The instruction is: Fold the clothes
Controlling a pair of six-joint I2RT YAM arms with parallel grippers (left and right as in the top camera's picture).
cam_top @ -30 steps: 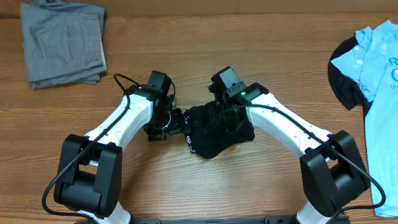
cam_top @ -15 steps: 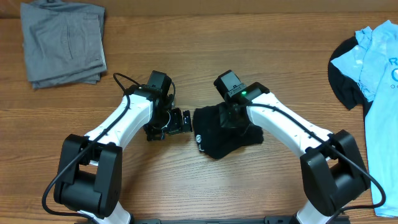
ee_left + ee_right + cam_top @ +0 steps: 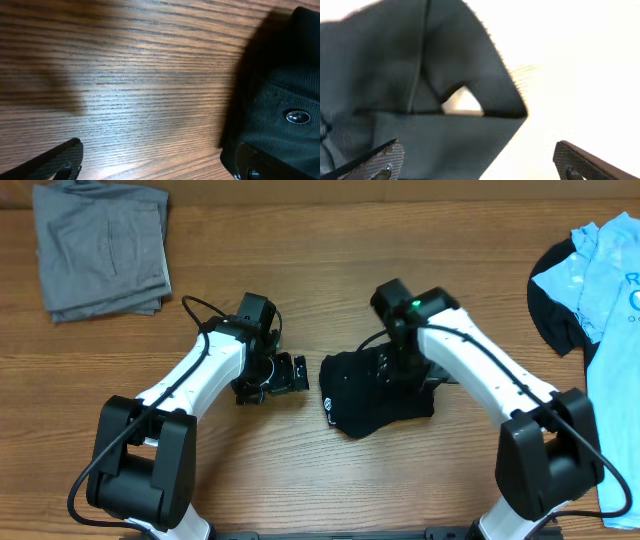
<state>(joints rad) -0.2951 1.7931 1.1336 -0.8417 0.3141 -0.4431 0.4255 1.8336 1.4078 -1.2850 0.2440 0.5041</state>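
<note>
The black shirt [image 3: 375,395] is bunched on the table [image 3: 320,270]. The left gripper [image 3: 293,374] is seen just left of it, jaws parted and empty; the right gripper [image 3: 480,160] is poised above it, jaws likewise parted.

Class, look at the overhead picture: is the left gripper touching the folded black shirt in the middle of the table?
Apart. The overhead view shows a strip of bare table between the open left gripper and the black shirt's near edge.

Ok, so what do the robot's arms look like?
White shells on the left arm and right arm, black joints and bulky black bases, thin black cables, a green light on the right one. The fingers are flat, black, carbon-weave.
</note>
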